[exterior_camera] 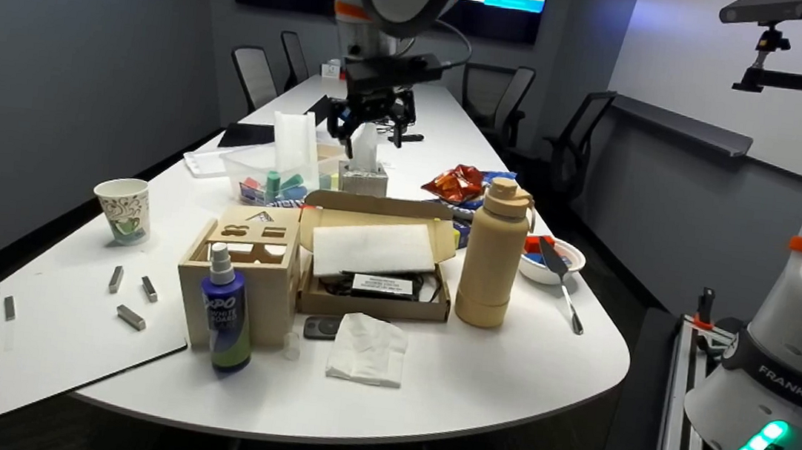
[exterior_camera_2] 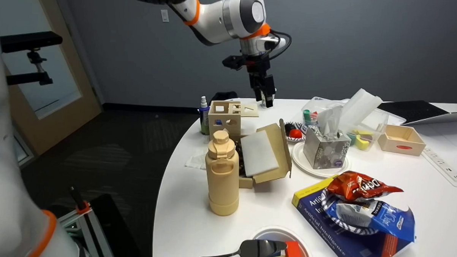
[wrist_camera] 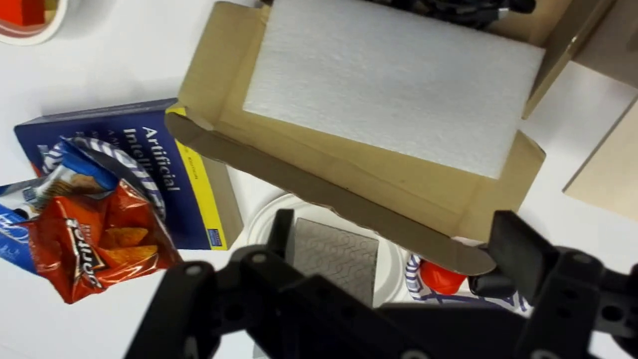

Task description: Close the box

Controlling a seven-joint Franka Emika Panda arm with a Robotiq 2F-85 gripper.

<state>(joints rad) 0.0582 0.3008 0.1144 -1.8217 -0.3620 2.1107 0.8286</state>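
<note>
Cardboard box [exterior_camera: 373, 308] on table [exterior_camera: 503, 385], beside bottle [exterior_camera: 492, 264]. Lid [wrist_camera: 349, 159] tipped back, white sheet [wrist_camera: 394, 89] lying against it. Closing looks unstarted: lid to fold down, flap [wrist_camera: 324, 193] to tuck. Tool [wrist_camera: 394, 224] spread wide, holding nothing.

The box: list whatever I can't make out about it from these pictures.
Part of the box, wrist view: cut off by the top edge.
Whatever the foam covers: hidden by it in all three views.
Wording on the label inside, an exterior view: too small and blurred.
One side of the box, an exterior view: partly behind the bottle.
</note>
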